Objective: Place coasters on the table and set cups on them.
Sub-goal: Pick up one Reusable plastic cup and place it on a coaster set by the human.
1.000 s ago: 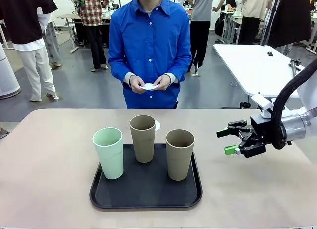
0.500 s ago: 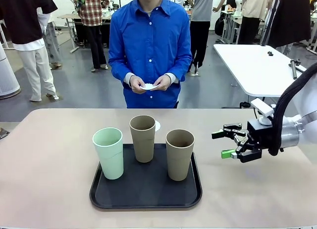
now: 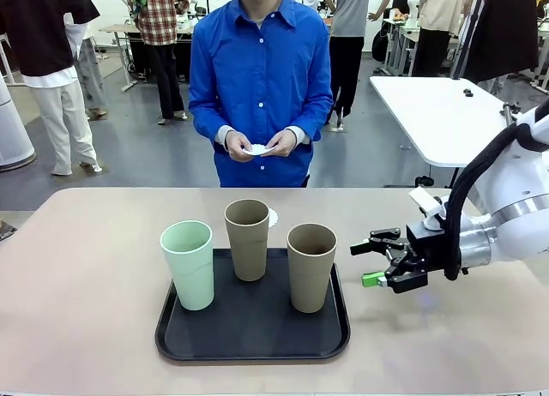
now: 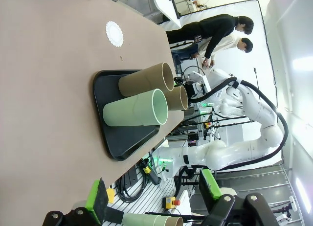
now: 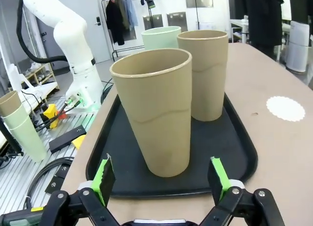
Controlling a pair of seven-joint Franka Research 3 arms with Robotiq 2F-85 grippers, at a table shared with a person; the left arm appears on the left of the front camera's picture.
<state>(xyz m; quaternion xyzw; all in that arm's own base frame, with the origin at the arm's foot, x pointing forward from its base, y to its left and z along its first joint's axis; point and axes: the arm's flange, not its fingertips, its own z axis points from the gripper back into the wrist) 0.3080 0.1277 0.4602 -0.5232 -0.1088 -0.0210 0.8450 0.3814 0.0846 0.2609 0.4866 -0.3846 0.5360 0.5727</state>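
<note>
right claw (image 3: 362,263) spread wide, held level, facing the brown cup (image 3: 311,266) on the tray (image 3: 257,338). left claw (image 4: 152,194) likewise spread, holding nothing.

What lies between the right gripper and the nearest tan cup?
Front view: only bare table and the black tray's rim separate the right gripper from the tan cup.

Right arm (image 3: 508,214): reaches in from the right, forearm near level.
Right gripper (image 3: 368,261): pointing left, fingers spread wide, empty.
Left gripper (image 4: 154,196): fingers parted, empty.
Person's right hand (image 3: 237,145), person's left hand (image 3: 280,142): together at waist, far side.
</note>
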